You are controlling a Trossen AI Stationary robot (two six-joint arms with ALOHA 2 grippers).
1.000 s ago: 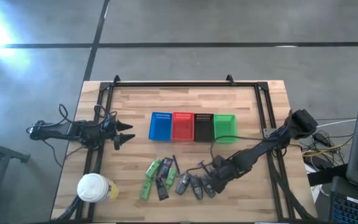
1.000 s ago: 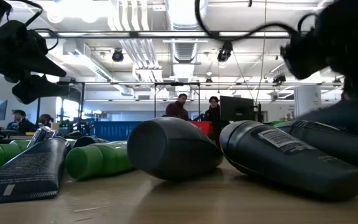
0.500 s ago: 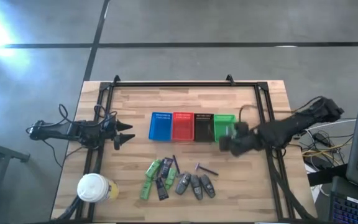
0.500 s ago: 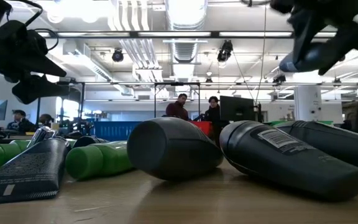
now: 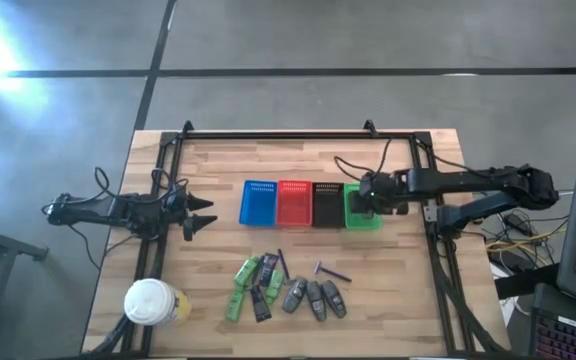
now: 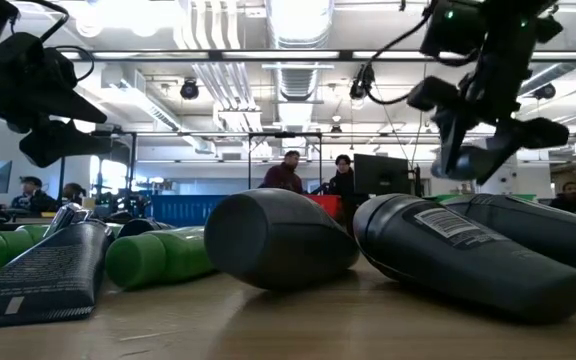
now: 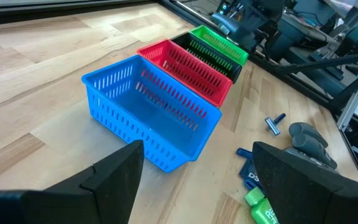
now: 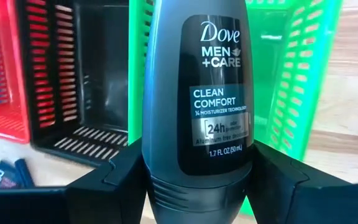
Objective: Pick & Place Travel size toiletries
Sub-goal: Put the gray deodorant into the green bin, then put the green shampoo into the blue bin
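Observation:
My right gripper (image 5: 366, 203) is shut on a grey Dove roll-on (image 8: 197, 93) above the green basket (image 5: 364, 190); it also shows in the low view (image 6: 488, 158). Three more grey roll-ons (image 5: 315, 298), green tubes (image 5: 240, 285), dark sachets (image 5: 266, 278) and a thin stick (image 5: 333, 271) lie flat on the table near its front edge. My left gripper (image 5: 206, 215) is open and empty at the table's left, level with the baskets. My right gripper pinches the roll-on's lower body (image 8: 197, 183) between its two fingers (image 8: 114, 180), one on each side. The fingers slant down from the table's right. The roll-on sticks out ahead of the fingers, label toward the wrist camera, clear of the basket.
Blue (image 5: 259, 203), red (image 5: 294, 203) and black (image 5: 327, 203) baskets stand in a row left of the green one. A white-lidded cup (image 5: 151, 302) stands at the near left corner. A black frame rail (image 5: 298, 135) runs round the table.
My right gripper has risen from the grey roll-ons near the front edge with one of them, lifting it clear of the table. It has carried it toward the far edge to a place above the green basket. The thin stick now shows.

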